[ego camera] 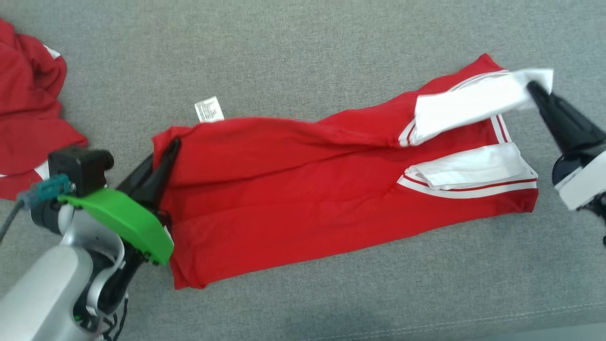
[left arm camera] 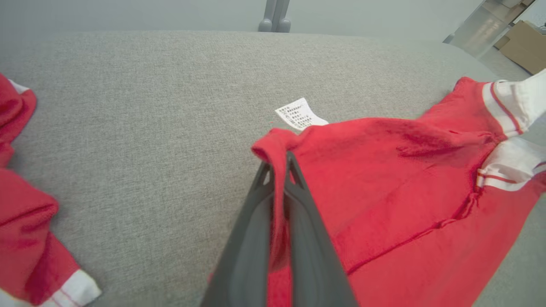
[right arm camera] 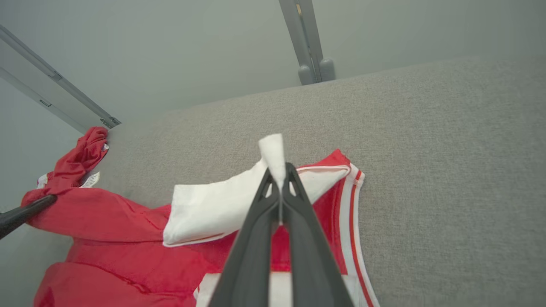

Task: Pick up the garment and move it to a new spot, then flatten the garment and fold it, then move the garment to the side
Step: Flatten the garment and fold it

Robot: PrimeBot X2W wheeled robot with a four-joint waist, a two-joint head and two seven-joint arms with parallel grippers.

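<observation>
The red garment [ego camera: 303, 189] is spread in a long band across the grey padded surface [ego camera: 303, 42], running in the head view from lower left to upper right. It is held at both ends. The left claw [ego camera: 173, 143] is seen pressed together on the hem corner at the garment's left end, with a fold of red cloth pinched between its fingers. The right claw [ego camera: 532, 87] is clamped on the tip of a white sleeve [ego camera: 466, 106], which is lifted off the red cloth and drawn out to the right. A second white sleeve [ego camera: 473, 171] lies flat on the garment just below the raised one, beside the red-and-white striped trim. A white care label [ego camera: 209, 109] sticks out from the garment's far edge, near the left claw, and rests on the grey surface.

Part of the garment's left edge is covered in the head view by the green cover [ego camera: 123, 222] of the left arm. A second heap of red cloth [ego camera: 28, 104] with white trim is bunched at the far left of the surface, well apart from the held garment and just beyond the left arm. A grey metal post [right arm camera: 310, 64] is seen past the surface's far edge, and a cardboard box [left arm camera: 527, 51] is visible on the floor beyond the right end.
</observation>
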